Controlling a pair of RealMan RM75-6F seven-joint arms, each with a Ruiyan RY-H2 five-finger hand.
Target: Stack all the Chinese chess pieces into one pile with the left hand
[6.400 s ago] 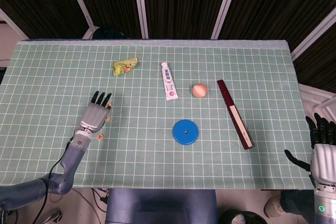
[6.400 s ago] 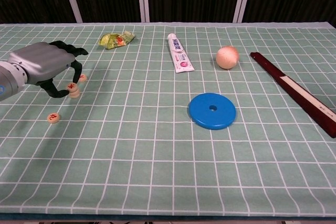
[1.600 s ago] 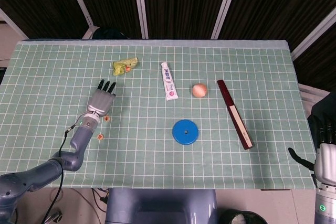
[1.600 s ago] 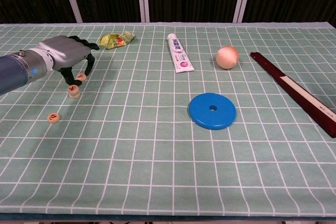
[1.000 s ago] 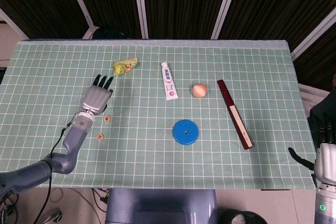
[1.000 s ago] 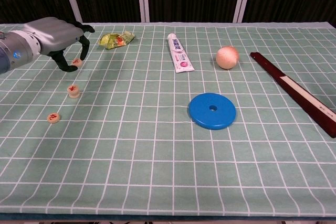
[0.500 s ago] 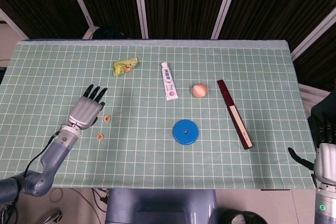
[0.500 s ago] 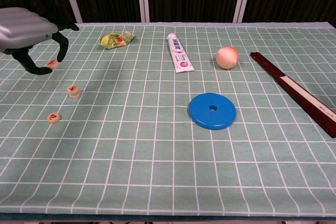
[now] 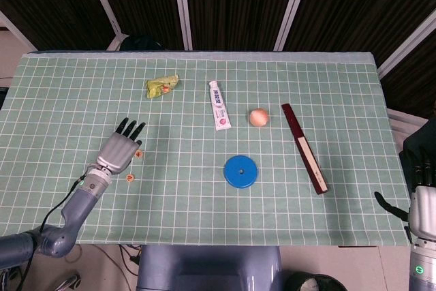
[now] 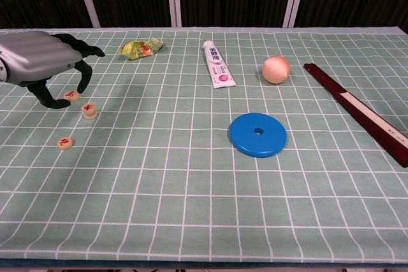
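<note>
Left hand (image 10: 44, 62) pinches one chess piece (image 10: 71, 95) just beside the two-piece stack (image 10: 90, 109) (third piece (image 10: 64, 143) lies apart nearby); next: centre over stack, release.

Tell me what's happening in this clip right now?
The left hand pinches one chess piece just above the green gridded mat, close beside a small stack of pieces. Another single piece lies flat nearer the front edge, so the pile is not finished. The right hand sits off the table's right side, holding nothing. A blue disc, a toothpaste tube, a round fruit and a snack packet lie untouched.
</note>
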